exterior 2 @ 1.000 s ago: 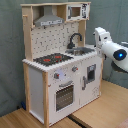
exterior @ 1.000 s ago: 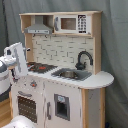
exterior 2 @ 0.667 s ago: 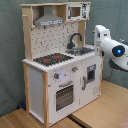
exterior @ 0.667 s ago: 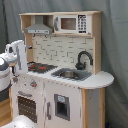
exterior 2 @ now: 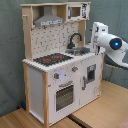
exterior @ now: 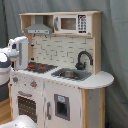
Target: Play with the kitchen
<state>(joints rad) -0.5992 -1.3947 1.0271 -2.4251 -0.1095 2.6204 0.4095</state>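
Arm (exterior 2: 107,44) at right of the second exterior view, beside the kitchen (exterior 2: 57,65), probably approaching the sink (exterior 2: 80,50); gripper state cannot be told.

You have two fixed cameras off the arm, both looking at the kitchen (exterior: 60,70) from above counter height at a middling distance. The first exterior view faces its front from a little toward the sink end, so the rounded counter fills the first exterior view's right and the arm (exterior: 15,55) enters at the first exterior view's left. The second exterior view looks from the stove corner, showing the kitchen (exterior 2: 57,65) front and one side panel, with the arm (exterior 2: 110,45) at the second exterior view's right. Both exterior views share the stovetop, sink, faucet and hood.
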